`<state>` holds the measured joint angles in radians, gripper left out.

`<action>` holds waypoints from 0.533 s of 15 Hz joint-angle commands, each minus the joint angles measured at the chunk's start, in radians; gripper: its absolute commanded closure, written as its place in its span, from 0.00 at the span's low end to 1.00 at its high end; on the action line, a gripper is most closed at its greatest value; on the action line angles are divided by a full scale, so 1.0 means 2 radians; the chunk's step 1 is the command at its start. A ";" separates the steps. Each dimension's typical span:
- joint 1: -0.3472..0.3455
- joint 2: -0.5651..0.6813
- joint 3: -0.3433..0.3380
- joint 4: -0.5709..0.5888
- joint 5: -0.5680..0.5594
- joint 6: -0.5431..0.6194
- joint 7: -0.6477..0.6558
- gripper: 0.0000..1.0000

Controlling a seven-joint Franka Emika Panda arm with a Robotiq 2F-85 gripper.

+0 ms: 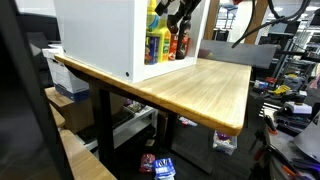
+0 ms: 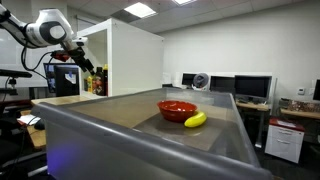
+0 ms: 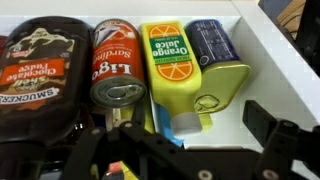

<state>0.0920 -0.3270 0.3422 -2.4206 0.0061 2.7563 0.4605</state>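
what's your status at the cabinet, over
Claw open, nothing held. Nearest: sardine can, orange juice carton. Tight beside them: chocolate bottle, blue can.

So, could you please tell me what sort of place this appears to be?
Most likely a robotics lab or office: monitors stand on desks along the wall, and a wooden bench carries a white cabinet stocked with groceries.

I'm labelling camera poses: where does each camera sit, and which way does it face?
Exterior view: beside the wooden table, facing the white cabinet; arm at top.
Exterior view: behind a grey bin with red bowl, facing the cabinet; arm upper left.
Wrist view: faces the shelved orange juice carton; fingers below.
Shared: cabinet, arm.
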 commanded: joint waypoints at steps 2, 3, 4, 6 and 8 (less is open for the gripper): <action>-0.009 0.015 0.001 0.011 -0.020 0.011 -0.001 0.00; -0.009 0.018 0.001 0.013 -0.021 0.011 -0.001 0.00; -0.008 0.021 0.001 0.016 -0.022 0.011 -0.002 0.00; -0.008 0.027 0.001 0.021 -0.025 0.011 -0.002 0.00; -0.009 0.029 0.001 0.024 -0.029 0.010 0.001 0.00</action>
<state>0.0838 -0.2955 0.3414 -2.3940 -0.0178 2.7570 0.4605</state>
